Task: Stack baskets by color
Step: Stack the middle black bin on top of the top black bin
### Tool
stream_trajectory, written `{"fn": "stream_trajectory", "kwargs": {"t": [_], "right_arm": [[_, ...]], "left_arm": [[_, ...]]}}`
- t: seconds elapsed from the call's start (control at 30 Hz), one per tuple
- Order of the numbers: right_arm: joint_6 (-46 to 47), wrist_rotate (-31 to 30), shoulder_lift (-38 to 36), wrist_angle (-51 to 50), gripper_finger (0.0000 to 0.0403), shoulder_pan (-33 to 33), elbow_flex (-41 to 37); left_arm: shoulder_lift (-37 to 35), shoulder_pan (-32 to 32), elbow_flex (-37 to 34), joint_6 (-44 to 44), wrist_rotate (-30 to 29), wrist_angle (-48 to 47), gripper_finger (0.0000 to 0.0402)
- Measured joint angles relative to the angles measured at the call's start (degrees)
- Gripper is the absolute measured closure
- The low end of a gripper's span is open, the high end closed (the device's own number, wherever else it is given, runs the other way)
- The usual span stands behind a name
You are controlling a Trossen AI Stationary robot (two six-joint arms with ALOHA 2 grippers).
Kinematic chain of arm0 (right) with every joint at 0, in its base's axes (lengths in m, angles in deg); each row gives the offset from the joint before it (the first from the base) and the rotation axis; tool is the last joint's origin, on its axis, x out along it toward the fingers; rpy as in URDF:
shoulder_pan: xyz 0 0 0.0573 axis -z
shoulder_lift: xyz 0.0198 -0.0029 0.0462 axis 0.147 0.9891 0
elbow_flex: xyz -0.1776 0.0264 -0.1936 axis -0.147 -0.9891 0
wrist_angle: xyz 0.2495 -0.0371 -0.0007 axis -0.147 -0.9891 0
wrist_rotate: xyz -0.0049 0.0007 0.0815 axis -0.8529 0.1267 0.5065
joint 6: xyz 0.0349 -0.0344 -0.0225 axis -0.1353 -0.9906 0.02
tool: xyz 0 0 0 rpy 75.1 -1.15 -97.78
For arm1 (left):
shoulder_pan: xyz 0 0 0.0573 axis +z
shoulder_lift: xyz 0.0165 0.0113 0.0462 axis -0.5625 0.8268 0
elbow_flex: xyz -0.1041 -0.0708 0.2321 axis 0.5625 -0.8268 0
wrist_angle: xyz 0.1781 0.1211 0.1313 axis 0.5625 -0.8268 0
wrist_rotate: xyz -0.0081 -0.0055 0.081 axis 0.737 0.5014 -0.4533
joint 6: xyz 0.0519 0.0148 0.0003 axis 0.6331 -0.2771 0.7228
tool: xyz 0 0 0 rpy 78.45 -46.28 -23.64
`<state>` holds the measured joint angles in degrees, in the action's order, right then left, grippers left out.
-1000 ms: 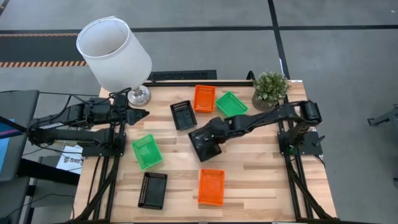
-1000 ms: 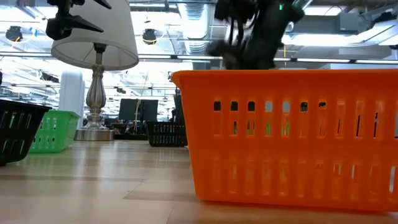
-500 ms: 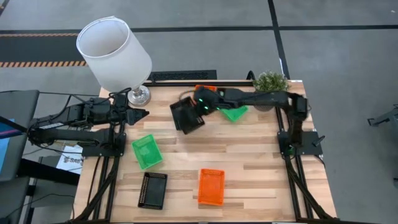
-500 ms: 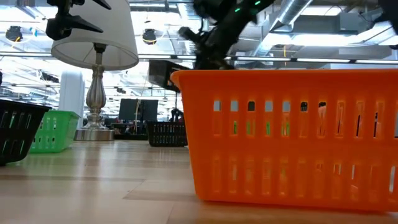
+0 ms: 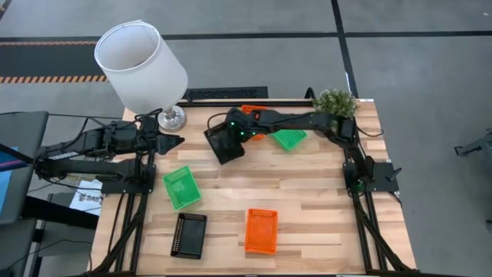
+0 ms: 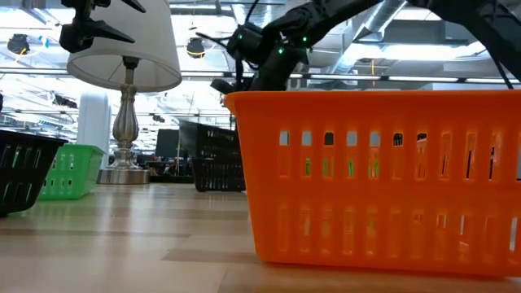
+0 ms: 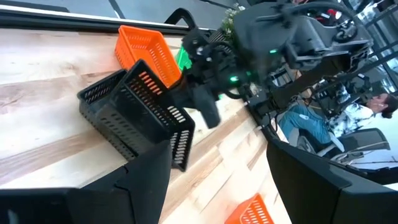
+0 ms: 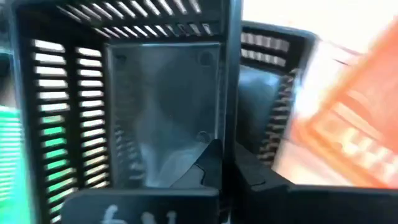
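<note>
My right gripper (image 5: 240, 132) reaches across the far side of the table and is shut on a black basket (image 5: 223, 145). It holds that basket tilted over a second black basket (image 7: 180, 146), which stands on the table near the lamp. An orange basket (image 5: 252, 114) and a green basket (image 5: 289, 139) lie just right of them. Nearer the front lie a green basket (image 5: 181, 187), a black basket (image 5: 189, 235) and an orange basket (image 5: 261, 231). My left gripper (image 5: 178, 141) waits open at the table's left edge. My right gripper pinches one side wall (image 8: 227, 93) of the black basket at its rim, one finger inside and one outside. The fingers slant down from the table's right side. The basket hangs tilted over the other black basket; whether the two touch, I cannot tell.
A lamp with a white shade (image 5: 141, 65) stands at the far left corner and a small potted plant (image 5: 334, 105) at the far right. The middle of the wooden table (image 5: 307, 192) is bare. In the low view the orange basket (image 6: 374, 175) fills the foreground.
My right gripper has carried the black basket from the middle of the table toward the far edge and the left. It has rolled a little on the way. The basket now hangs over the black basket near the lamp.
</note>
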<state>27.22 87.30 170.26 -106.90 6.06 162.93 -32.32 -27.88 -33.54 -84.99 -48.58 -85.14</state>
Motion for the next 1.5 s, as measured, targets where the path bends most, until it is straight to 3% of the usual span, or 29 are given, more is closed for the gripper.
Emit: {"fn": "stream_trajectory", "kwargs": {"t": [0.77,1.2,1.5], "right_arm": [[-1.3,-1.7,-0.6,-4.0,0.038,0.4,0.0],[-2.7,-1.6,0.0,-3.9,0.0288,0.4,0.0],[-2.8,-1.4,-0.4,-3.5,0.0251,0.4,0.0]], "left_arm": [[0.0,0.0,0.0,-1.7,-0.1,0.2,0.015],[0.0,0.0,0.0,-1.4,-0.1,0.2,0.015],[0.0,0.0,0.0,-0.6,-0.1,0.1,0.015]]}}
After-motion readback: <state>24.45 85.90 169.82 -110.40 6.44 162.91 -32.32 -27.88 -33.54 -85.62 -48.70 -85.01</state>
